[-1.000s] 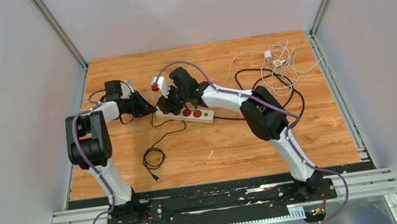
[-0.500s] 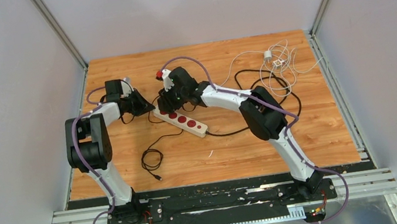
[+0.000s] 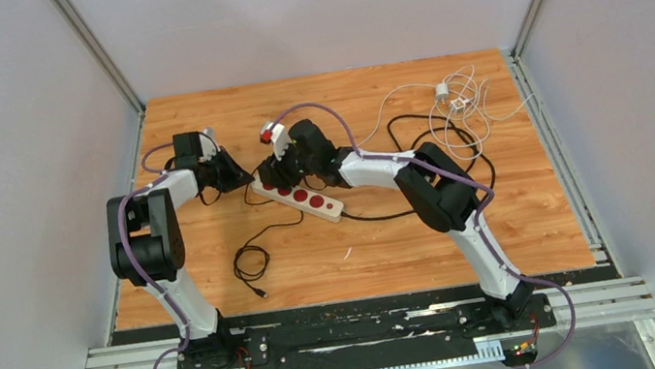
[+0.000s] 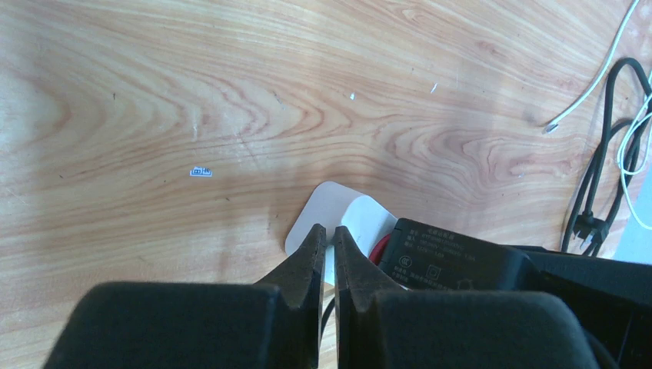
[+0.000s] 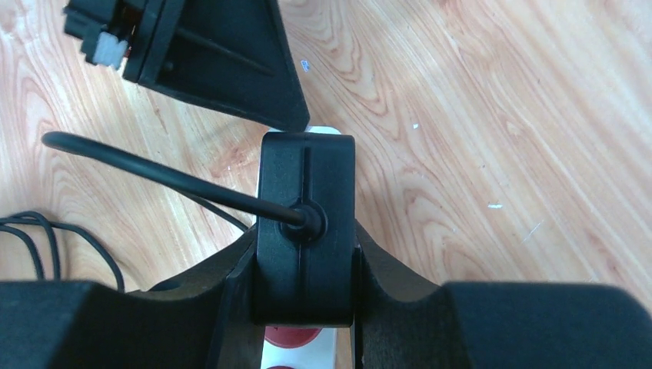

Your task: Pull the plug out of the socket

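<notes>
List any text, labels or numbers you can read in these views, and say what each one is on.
No text is legible in any view.
On the black power adapter: grey printed lines and symbols, too small and blurred to read.
On the small white sticker on the wooden tabletop: dark marks, too small to read.

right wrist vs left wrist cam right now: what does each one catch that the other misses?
Right wrist only: right hand shut on the black plug, thin cord leaving its back. Left wrist only: the plug's printed label, loose white wire and black cable at the right edge. Both: plug, white power strip, left hand at the strip's end.
</notes>
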`<move>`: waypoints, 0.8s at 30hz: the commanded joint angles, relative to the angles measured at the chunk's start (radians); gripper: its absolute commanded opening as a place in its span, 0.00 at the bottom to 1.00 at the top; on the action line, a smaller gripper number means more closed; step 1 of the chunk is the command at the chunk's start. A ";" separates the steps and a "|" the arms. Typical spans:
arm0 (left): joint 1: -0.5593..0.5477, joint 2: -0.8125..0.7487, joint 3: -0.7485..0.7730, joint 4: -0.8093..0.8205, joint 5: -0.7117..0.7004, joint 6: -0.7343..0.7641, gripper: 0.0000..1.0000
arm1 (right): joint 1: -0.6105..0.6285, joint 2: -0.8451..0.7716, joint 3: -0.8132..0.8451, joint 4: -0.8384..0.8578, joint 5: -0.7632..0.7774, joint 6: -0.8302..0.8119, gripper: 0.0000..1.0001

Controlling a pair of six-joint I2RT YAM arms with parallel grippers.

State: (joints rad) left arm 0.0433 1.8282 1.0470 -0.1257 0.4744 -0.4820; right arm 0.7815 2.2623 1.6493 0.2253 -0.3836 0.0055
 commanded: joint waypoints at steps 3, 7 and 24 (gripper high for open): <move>-0.033 0.063 -0.073 -0.255 -0.030 0.040 0.06 | 0.113 -0.027 -0.112 0.011 0.089 -0.386 0.00; -0.033 0.062 -0.074 -0.257 -0.031 0.040 0.06 | 0.149 -0.022 -0.130 0.016 0.183 -0.531 0.00; -0.033 0.065 -0.071 -0.268 -0.026 0.052 0.06 | 0.032 0.039 0.049 -0.154 0.053 -0.045 0.00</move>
State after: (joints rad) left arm 0.0471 1.8172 1.0470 -0.1665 0.4637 -0.4702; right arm 0.8509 2.2433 1.6634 0.1787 -0.2344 -0.2550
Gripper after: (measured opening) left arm 0.061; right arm 0.395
